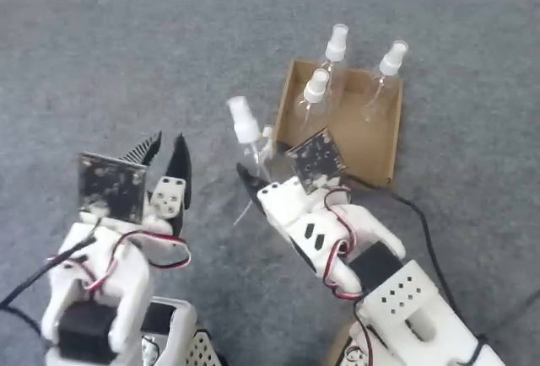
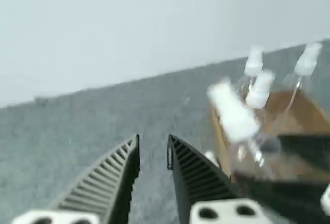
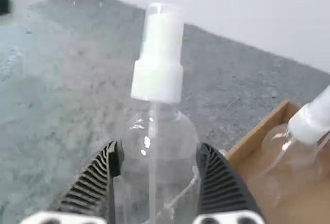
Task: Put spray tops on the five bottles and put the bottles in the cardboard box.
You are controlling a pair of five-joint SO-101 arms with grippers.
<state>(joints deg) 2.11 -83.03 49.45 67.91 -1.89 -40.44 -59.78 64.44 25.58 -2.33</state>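
Right, my right gripper [image 3: 159, 150] is pinching the clear bottle [image 3: 166, 131] by its belly, a ribbed finger pressed on each side. The white spray top [image 3: 159, 64] already sits on its neck, so I'd call the capping step finished for this one and say I'm in the carry to the box. From the high view the bottle leans a little and hangs just beside the near-left wall of the cardboard box [image 1: 371, 148], over the grey table [image 1: 126, 62], not yet inside. I can't tell whether its base is touching the table or is clear of it. Three capped bottles [image 1: 316, 88] stand in the box towards its far side, and the near part of the floor is bare cardboard. With mine, that makes four of the five. My left gripper [image 2: 153, 144] hangs well off to the side, fingers a little apart and holding nothing. The next move, as I read it, is to get the base up over that box wall, bring the bottle upright above the bare patch, set it down without knocking the nearest bottle, then let go.
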